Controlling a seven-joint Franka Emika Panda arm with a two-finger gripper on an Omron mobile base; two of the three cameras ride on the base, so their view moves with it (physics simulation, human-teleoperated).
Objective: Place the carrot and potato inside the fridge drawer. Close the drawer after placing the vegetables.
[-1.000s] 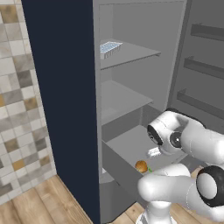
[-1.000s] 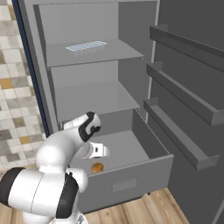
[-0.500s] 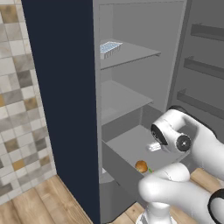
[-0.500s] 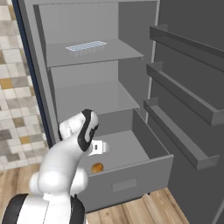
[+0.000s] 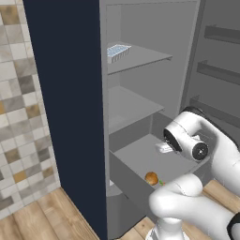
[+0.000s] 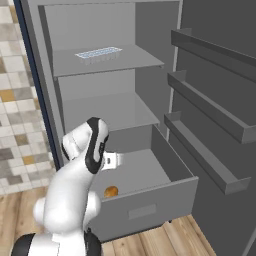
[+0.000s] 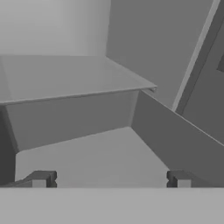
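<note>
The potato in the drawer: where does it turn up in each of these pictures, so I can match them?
Left base view: the potato lies low and right of centre, at the drawer's near edge, beside the white arm.
Right base view: the potato lies low and left of centre, just behind the drawer front.
Hand view: I cannot make it out on the drawer floor.
Shared landmark: the open grey drawer.

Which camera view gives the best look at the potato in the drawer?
The left base view: the potato lies unhidden on the fridge drawer floor. In the right base view the potato sits in plain sight beside the arm.
</note>
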